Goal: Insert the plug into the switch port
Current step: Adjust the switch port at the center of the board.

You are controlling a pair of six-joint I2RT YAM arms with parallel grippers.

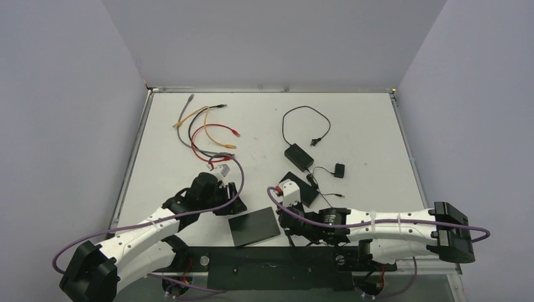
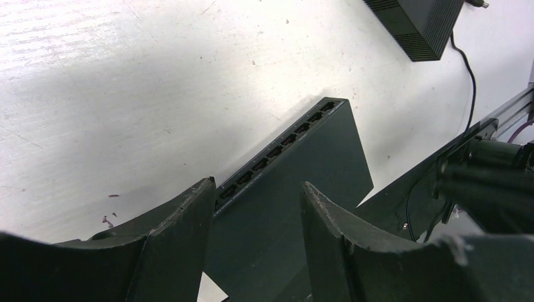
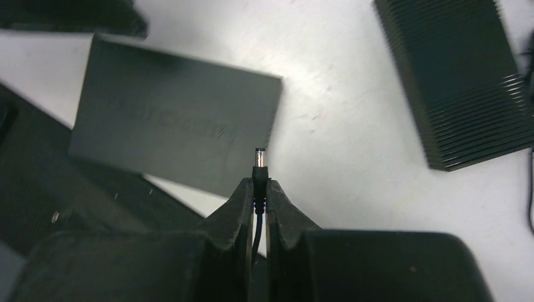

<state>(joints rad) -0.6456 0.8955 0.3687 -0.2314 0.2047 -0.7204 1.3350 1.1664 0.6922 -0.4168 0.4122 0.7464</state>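
The switch lies flat on the tabletop, close to its near edge and just beside the black rail that runs along the front. It sits between the two arms, turned a little askew to the tabletop's edges. In the left wrist view its long face carries a row of ports, and bare white surface lies open in front of that face.

The left hand stands about half open over the switch's near end. Its two fingers are well apart and hold nothing, and the switch's body passes beneath both of them.

The right hand is closed tight on the plug. The thin cable runs back between the fingers, and the metal tip sticks out past them. Seen from the wrist, the tip lies right at the switch's plain short edge; whether it touches cannot be told. This edge is at one end of the row of ports.

A ribbed black block lies to the right of the plug, with a strip of open tabletop between it and the switch. Farther back are a power adapter and a loose tangle of coloured cables, well apart from the switch.
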